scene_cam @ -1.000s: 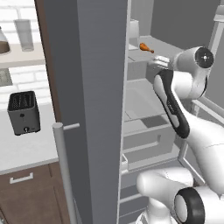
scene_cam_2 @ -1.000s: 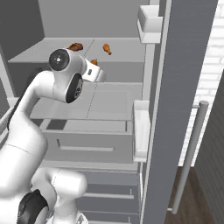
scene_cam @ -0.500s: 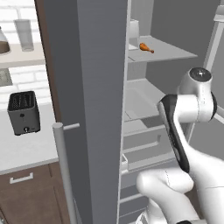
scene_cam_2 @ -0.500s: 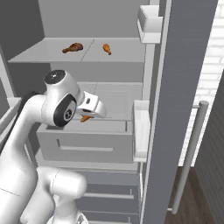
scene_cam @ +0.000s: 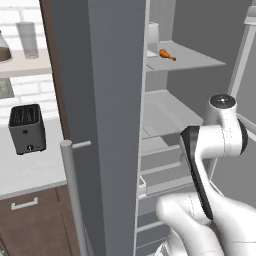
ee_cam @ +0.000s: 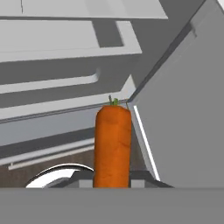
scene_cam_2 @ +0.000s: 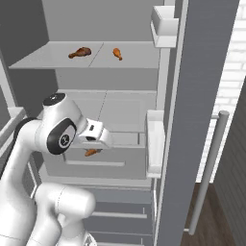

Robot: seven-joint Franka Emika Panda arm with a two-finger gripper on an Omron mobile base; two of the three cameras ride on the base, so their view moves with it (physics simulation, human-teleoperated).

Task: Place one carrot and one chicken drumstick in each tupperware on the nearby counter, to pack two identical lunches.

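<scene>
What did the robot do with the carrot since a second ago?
The arm pulled back and down from the top fridge shelf, carrying the carrot with it. The tool has stayed shut on the carrot, now down in front of the drawers. Two drumsticks lie on the shelf as before; the toaster has not moved.

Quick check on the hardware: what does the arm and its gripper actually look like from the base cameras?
The arm is glossy white with rounded, bulbous links, dark grey round joint caps and a dark band along the forearm. The gripper hangs from a boxy white hand with dark finger tips. No loose cables visible.
</scene>
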